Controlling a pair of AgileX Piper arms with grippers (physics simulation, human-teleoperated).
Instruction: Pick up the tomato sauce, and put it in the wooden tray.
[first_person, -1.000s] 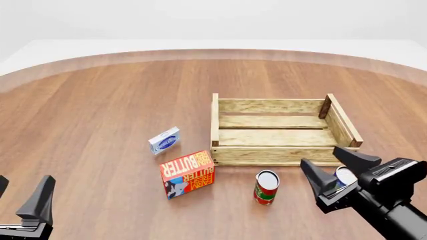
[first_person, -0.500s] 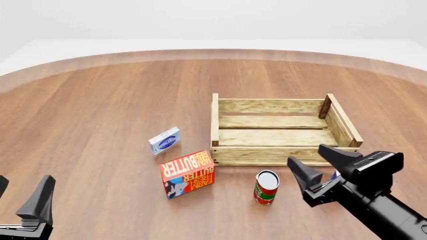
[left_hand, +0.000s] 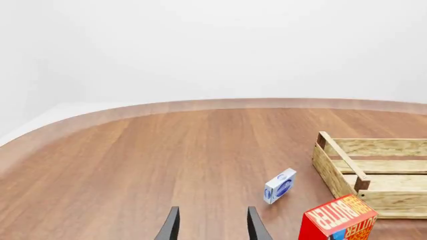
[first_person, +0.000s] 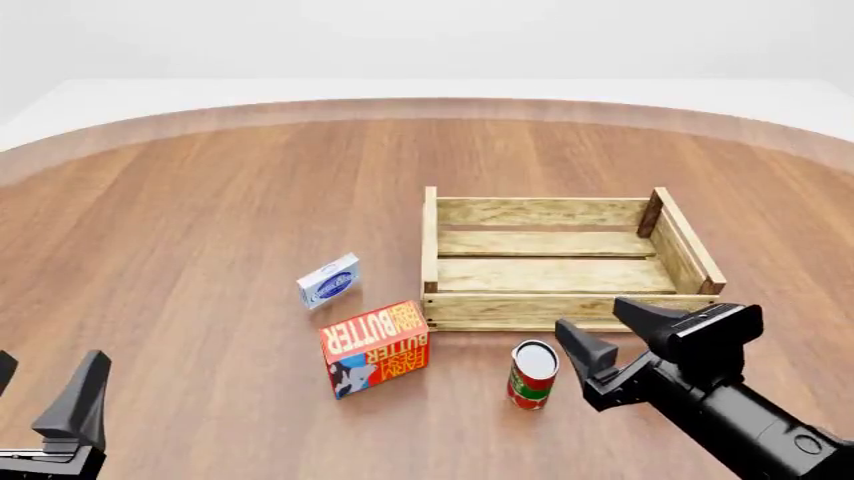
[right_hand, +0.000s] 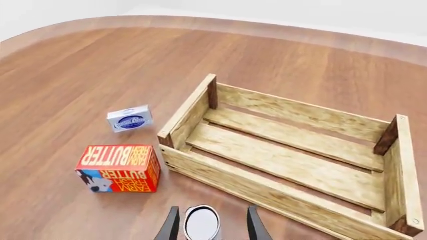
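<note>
The tomato sauce, a small red can with a green band and a white top, stands upright just in front of the wooden tray. My right gripper is open and empty, just right of the can and a little above it. In the right wrist view the can's white top shows between the spread fingers, with the tray beyond. My left gripper is open and empty at the near left, far from the can; it also shows in the left wrist view.
A red butter box stands left of the can, and a small blue-and-white box lies behind it. Both show in the left wrist view, butter box and small box. The tray holds nothing.
My right gripper has moved left toward the tomato sauce and now hides the other can that showed at its right. The left arm has not moved.
</note>
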